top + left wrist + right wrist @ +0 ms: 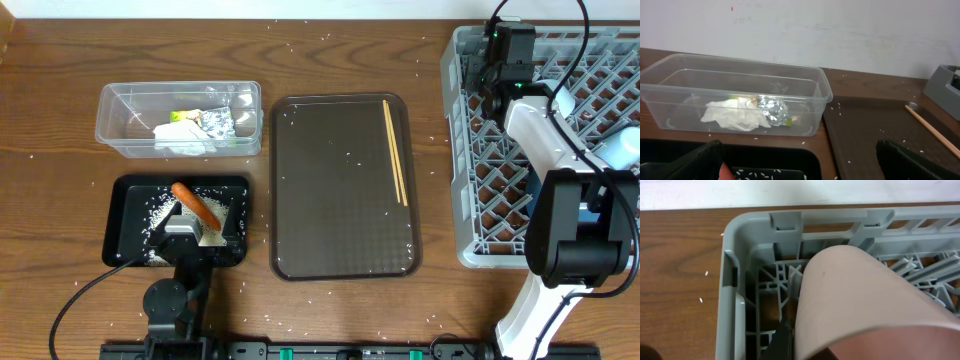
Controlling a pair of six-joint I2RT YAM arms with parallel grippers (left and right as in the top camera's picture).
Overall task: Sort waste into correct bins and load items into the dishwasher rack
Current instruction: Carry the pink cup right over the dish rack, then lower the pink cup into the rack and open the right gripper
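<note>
**Near left**
- Left gripper point(192, 232): jaws spread wide, nothing between them. It hovers over the near part of the black tray, and its two dark fingers point(702, 161) sit at either side of the left wrist view.
- Black tray point(125, 225): shallow, at the near left of the table. It holds the orange carrot point(196, 206), lying aslant just beyond the gripper, and scattered white rice grains point(158, 212).

**Centre**
- Brown serving tray point(330, 200): just right of the black tray. The wooden chopsticks point(396, 152) lie together along its right side, running near to far.

**Far left**
- Clear tub point(740, 65): beyond the black tray. Inside are the crumpled tissue point(735, 115), the silver foil point(772, 107) touching the tissue on its right, and a green-yellow wrapper point(186, 115) at the far side of the pile.

**Right**
- Grey rack point(480, 180): large, with a lattice floor. A pale-blue vessel point(628, 150) sits at its right edge, partly hidden by the arm.
- Right gripper point(492, 70): at the rack's far left corner, jaws closed. In the right wrist view one dark finger point(780, 340) lies against the left edge of a round pinkish-brown piece point(865, 300) standing inside the corner. Whether it is pinched cannot be told.
</note>
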